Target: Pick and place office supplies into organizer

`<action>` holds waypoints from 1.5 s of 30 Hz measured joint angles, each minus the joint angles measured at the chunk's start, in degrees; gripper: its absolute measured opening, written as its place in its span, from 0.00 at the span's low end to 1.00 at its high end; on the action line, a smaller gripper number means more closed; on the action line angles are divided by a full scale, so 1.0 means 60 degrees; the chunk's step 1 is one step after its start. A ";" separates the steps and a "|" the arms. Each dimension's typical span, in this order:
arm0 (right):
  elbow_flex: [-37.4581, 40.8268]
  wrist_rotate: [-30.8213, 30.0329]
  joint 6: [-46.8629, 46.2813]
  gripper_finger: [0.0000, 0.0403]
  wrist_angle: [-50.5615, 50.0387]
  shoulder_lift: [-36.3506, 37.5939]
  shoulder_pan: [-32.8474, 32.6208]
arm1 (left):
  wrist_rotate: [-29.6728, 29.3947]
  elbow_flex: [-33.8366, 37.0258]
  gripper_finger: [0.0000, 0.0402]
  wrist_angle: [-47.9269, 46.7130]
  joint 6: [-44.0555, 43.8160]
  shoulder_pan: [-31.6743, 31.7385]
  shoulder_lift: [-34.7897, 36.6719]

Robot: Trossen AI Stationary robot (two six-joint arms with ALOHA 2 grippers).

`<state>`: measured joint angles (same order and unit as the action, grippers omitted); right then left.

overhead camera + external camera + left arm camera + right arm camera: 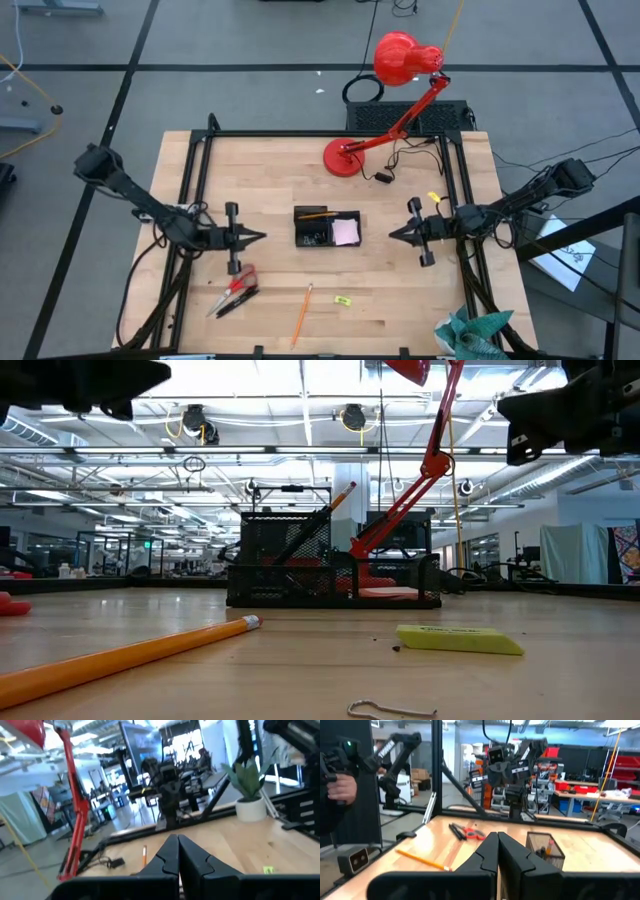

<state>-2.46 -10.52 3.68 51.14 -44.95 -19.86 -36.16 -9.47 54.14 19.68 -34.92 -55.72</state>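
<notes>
1. Nearest the front edge of the desk [400, 320] a small bent wire clip [392, 709] lies loose, seen only from the low camera.
2. Just behind it, an orange pencil [302, 313] lies roughly front to back, and a small yellow-green eraser [343, 299] sits to its right, apart from it.
3. Left of the pencil, red-handled scissors [240, 281] lie beside two dark pens [232, 301], all close together on the wood.
4. In the middle of the desk stands the organizer [327, 227], a black mesh tray. A pink pad [346, 232] lies in its right compartment, an orange pencil leans in the rear strip, and small dark bits sit in the left part.
5. The left tool [262, 237] hangs left of the organizer, pointing at it, its fingers pressed together with nothing between them.
6. The right tool [392, 233] hangs right of the organizer, facing the left one, fingers likewise together and empty.
7. Farther back, a red lamp [385, 100] stands on its round base at the rear of the desk, with a cable and switch beside it.
8. At the front right corner stands a green plant in a white pot.
9. Off the desk, in the right wrist view, a person's hand [340, 787] shows at the edge.
</notes>
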 joint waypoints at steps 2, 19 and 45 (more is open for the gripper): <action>0.0000 0.0004 0.0007 0.00 -0.0159 -0.0004 0.0000 | 0.0092 -0.0021 0.00 -0.0030 -0.0157 0.0049 -0.0173; 0.0000 0.0004 0.0977 0.00 0.0275 0.0000 -0.0018 | 0.1201 -0.0044 0.05 0.0114 -0.0343 0.0229 -0.1126; -0.0576 -0.0553 0.0076 0.00 -0.1023 -0.0509 -0.0111 | 0.1270 -0.0047 0.08 0.0079 -0.0266 0.0785 -0.1123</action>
<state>-5.92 -13.84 4.14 45.01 -48.00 -20.52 -28.53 -9.76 54.61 18.09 -30.21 -62.46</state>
